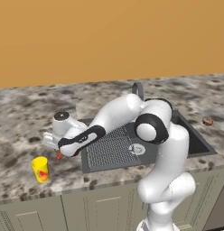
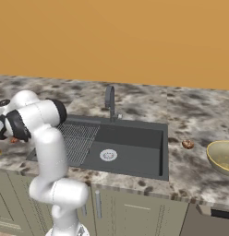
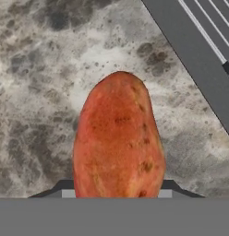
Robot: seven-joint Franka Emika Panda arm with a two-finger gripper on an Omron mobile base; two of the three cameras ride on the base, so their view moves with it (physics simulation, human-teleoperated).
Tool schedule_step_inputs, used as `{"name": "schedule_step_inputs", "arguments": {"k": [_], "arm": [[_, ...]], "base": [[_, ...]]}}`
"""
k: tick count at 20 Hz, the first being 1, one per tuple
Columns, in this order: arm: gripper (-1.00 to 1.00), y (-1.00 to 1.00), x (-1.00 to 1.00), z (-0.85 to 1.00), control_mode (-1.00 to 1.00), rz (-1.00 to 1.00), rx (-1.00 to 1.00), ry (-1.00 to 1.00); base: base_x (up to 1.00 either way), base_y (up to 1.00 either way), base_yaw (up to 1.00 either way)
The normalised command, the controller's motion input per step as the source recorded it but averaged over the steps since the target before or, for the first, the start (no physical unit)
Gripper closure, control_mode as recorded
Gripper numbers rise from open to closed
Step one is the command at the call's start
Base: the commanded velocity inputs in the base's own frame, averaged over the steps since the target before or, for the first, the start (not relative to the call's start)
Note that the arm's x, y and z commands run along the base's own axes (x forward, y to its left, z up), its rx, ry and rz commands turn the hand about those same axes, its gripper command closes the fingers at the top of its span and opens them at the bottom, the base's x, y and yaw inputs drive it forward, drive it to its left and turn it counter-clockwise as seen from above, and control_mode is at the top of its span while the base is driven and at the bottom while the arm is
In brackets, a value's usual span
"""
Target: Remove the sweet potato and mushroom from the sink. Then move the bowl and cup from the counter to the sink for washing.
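The orange-red sweet potato (image 3: 118,138) hangs over the counter, left of the dark sink (image 1: 195,137). The brown mushroom (image 2: 187,144) lies by the sink's right edge, beside the tan bowl (image 2: 222,156). The yellow cup (image 1: 40,169) stands upright near the counter's front edge.

**Surroundings: non-task items only**

You have a speckled grey-brown stone counter (image 1: 23,108) running the full width of both base views; in the hand view the same mottled surface (image 3: 38,69) fills the background. Behind it you see a plain orange wall (image 1: 109,36), meeting the counter's back edge in a straight line. Below the counter front you see grey-green cabinet doors (image 2: 135,216) with recessed panels, and a slim vertical handle (image 2: 98,204) on one of them. At the lower right of the right base view, a darker panel (image 2: 211,223) adjoins the cabinets.
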Motion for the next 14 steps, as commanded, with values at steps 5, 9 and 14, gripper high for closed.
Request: {"name": "schedule_step_inputs", "arguments": {"k": [5, 9, 14], "arm": [[1.00, 0.11, 0.11, -0.17, -1.00, -0.11, 0.00, 0.00], [1.00, 0.05, 0.09, -0.18, -1.00, -0.11, 0.00, 0.00], [1.00, 0.04, 0.10, -0.19, -1.00, -0.11, 0.00, 0.00]], "base": [[0.00, 0.00, 0.00], [0.00, 0.00, 0.00], [0.00, 0.00, 0.00]]}}
